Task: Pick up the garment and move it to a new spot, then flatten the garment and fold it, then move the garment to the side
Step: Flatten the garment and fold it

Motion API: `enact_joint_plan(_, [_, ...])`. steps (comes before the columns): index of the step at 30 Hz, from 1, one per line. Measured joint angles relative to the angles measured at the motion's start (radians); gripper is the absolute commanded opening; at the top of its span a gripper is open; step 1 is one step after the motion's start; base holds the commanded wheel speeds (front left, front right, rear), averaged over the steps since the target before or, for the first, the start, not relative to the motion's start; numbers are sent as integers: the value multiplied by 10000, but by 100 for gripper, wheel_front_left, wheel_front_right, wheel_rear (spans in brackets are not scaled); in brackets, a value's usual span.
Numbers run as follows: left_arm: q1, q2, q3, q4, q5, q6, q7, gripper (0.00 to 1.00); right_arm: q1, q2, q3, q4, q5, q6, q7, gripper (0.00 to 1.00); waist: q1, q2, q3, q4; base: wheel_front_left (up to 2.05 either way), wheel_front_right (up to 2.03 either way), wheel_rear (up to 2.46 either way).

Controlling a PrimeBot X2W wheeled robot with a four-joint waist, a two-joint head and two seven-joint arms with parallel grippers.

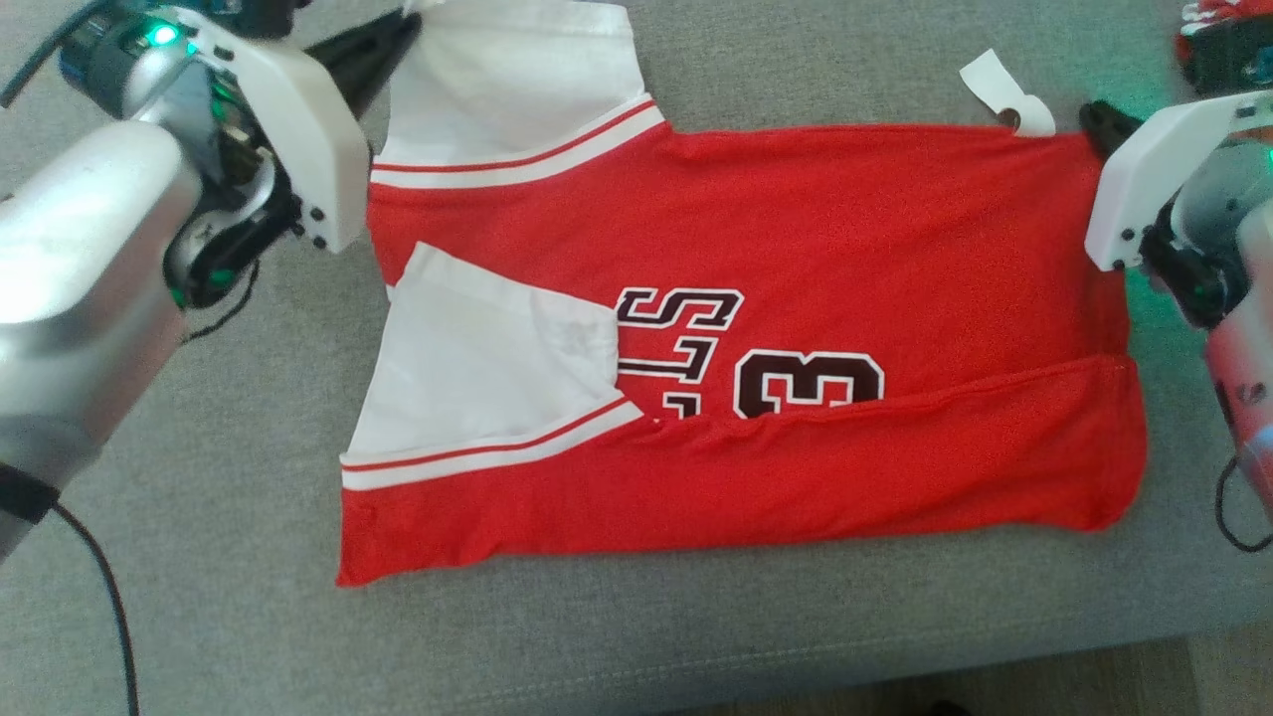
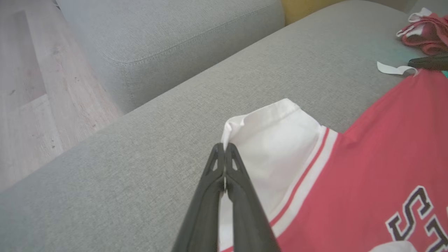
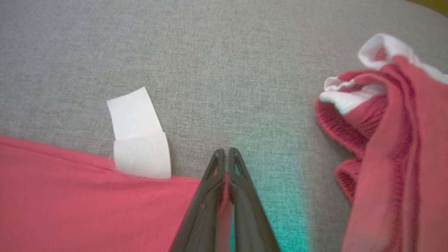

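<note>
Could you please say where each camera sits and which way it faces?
Head view: from the head, down at the red jersey on the sofa; left gripper and right gripper flank it.
Left wrist view: from that wrist, along fingers shut on the white sleeve.
Right wrist view: from that wrist, along fingers shut on the jersey's corner.
All share the white tag.

Silver forearms (image 1: 80, 298) carry white wrist shells (image 1: 288, 109) (green lights (image 1: 162, 35) glowing), black cables (image 1: 109, 597) and dark tapering fingers (image 2: 245, 206).
</note>
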State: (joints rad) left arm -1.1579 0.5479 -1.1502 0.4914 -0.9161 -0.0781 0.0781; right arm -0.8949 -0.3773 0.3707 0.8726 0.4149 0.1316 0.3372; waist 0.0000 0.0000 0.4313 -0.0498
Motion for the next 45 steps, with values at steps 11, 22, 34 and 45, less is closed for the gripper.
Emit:
enact_joint_plan(11, [-839, -267, 382, 1381, 539, 347, -1306, 0, -1208, 52, -278, 573, 63, 0, -1737, 0, 0, 0, 240, -129, 0, 0, 0])
enact_joint_plan(22, [-1909, -1034, 907, 3068, 894, 514, -2830, 0, -2526, 581, -871, 1344, -205, 0, -3919, 0, 0, 0, 388, -188, 0, 0, 0])
enact_joint_plan(34, [-1214, -1356, 652, 3459, 1051, -27, -3189, 0, -2153, 614, -163, 1726, 244, 0, -4495, 0, 0, 0, -198, -105, 0, 0, 0])
enact_joint_plan(45, [521, -552, 75, 1523, 846, -276, -2834, 0, -281, -487, 1490, 610, 1741, 0, -3039, 0, 0, 0, -1252, 177, 0, 0, 0])
